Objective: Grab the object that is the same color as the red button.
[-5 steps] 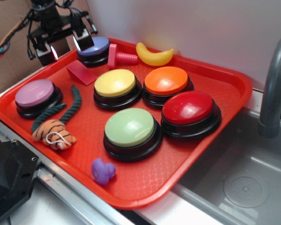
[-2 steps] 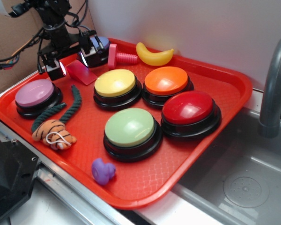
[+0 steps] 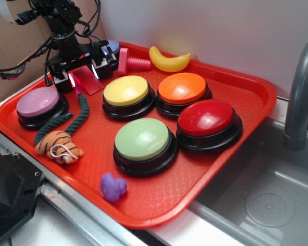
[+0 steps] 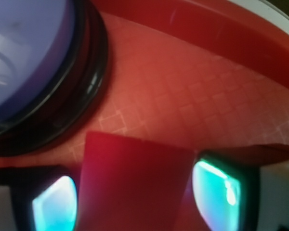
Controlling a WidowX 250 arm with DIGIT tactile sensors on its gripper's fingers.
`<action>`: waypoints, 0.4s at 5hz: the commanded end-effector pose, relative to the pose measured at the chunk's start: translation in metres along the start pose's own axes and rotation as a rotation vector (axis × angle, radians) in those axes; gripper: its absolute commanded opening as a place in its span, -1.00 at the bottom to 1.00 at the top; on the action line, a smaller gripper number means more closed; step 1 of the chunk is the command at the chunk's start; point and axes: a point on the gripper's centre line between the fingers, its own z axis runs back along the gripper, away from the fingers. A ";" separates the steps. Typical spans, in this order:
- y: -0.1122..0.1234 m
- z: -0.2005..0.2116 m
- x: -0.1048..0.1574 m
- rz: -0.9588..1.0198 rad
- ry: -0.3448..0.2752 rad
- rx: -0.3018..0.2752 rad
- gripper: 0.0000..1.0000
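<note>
1. From the exterior view, the gripper is down at the far left corner of the red tray, its fingers spread wide to either side of the red wedge block. The block lies flat on the tray between the purple button and the blue button, well apart from the red button whose colour it shares. The pink bolt sits just beyond, and the rope tail of the tiger toy curls near the block. I'd worry about the far finger catching the blue button's base, since it hangs very close to it.

2. From the wrist view, the wedge fills the space between the two glowing pads, neither clearly touching it yet. The blue button looms just beside the block's far edge. The sloped face looks like the risk: if the fingers close on the ramp rather than the flat sides, the block could squirt out or tip. Too shallow a descent might also pinch only its thin edge.
</note>
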 end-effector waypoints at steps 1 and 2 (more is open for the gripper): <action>-0.003 0.024 0.011 -0.053 -0.069 -0.063 -1.00; -0.003 0.043 0.013 -0.086 -0.086 -0.018 -1.00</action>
